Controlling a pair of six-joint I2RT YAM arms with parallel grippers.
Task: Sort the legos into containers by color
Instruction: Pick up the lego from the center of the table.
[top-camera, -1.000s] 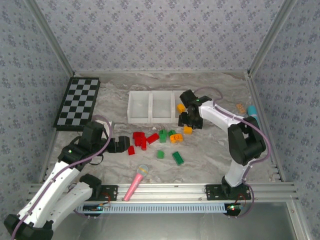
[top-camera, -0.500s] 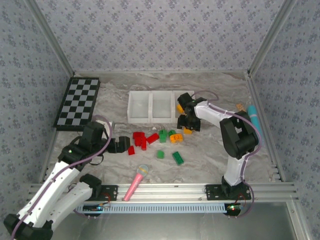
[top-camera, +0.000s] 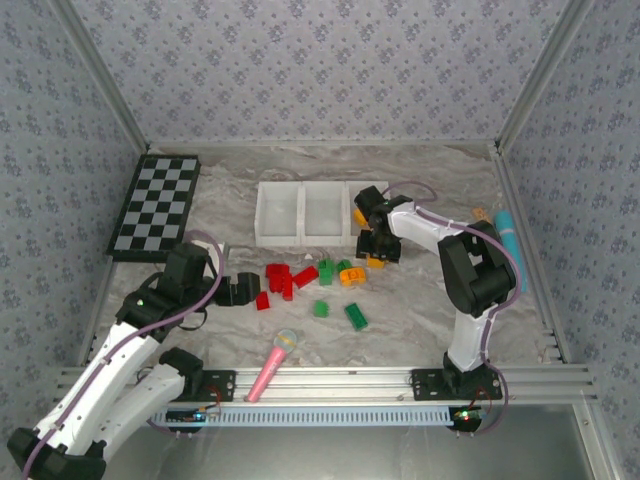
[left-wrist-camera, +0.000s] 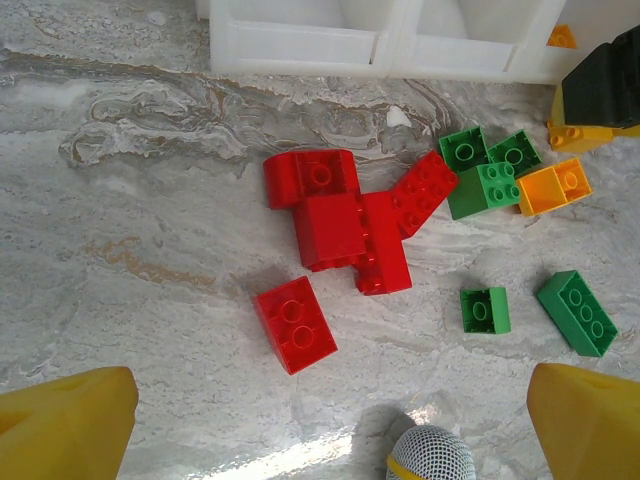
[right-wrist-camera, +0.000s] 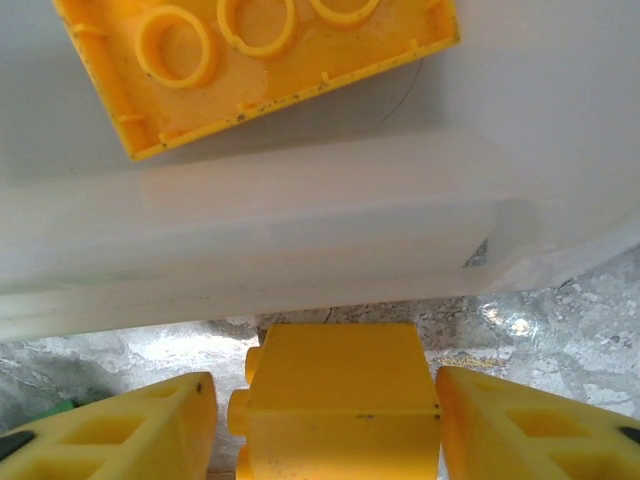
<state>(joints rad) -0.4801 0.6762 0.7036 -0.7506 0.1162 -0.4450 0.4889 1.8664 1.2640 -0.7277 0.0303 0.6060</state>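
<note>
Here, orange brick (right-wrist-camera: 340, 400) sits beside bin wall (right-wrist-camera: 260, 230).

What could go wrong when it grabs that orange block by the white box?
The orange block sits between the fingers of the right gripper with its studs facing one finger, so the hold may be uneven and it could twist or slip. It lies close beside the white box wall, so going up it might catch the rim and fall outside.
</note>
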